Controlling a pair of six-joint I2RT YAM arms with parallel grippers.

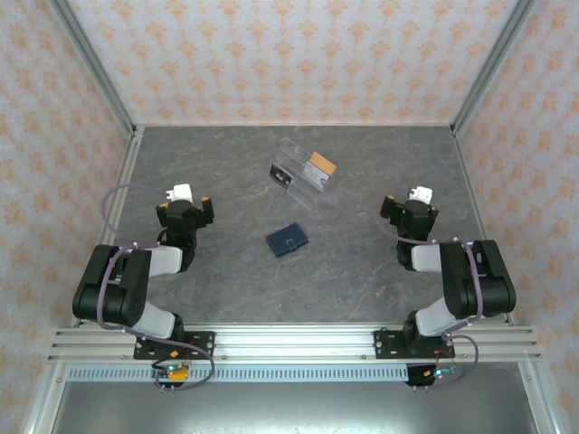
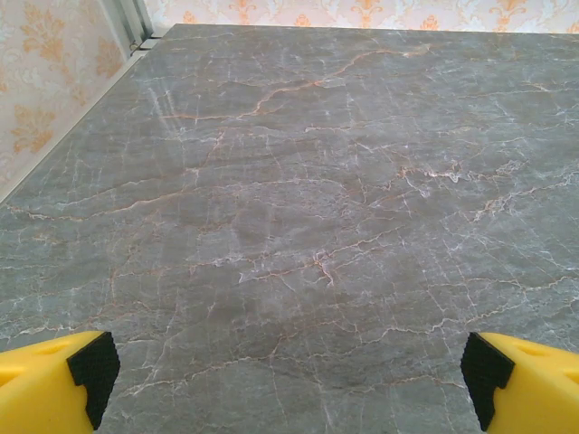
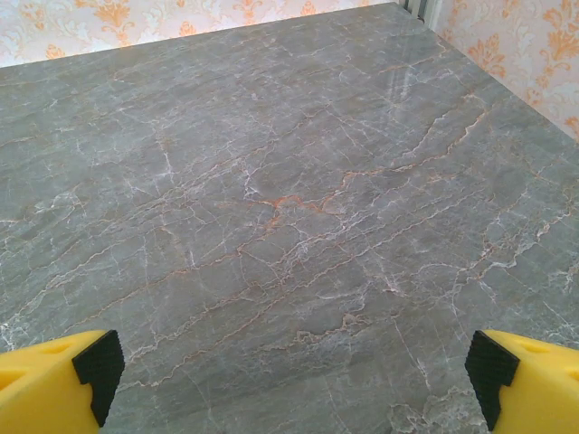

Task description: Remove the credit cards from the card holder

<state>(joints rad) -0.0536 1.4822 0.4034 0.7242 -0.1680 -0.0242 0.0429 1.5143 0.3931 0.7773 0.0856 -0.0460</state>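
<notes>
**Q:** Pincers?
**A:** Left pincer [image 1: 185, 208] and right pincer [image 1: 409, 206] both spread wide, pinching nothing.
**Q:** Card holder [image 1: 288, 240]?
**A:** Closed, flat on the table [image 1: 362, 271] between them: rightward of my left pincer, which I judge marginally nearer.

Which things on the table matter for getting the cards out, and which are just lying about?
For the job:
- card holder, navy, closed, flat at mid-table
- left gripper and right gripper, both open, holding nothing

Lying about:
- clear acrylic box, beyond the card holder, with an orange-tan item and dark items inside
</notes>
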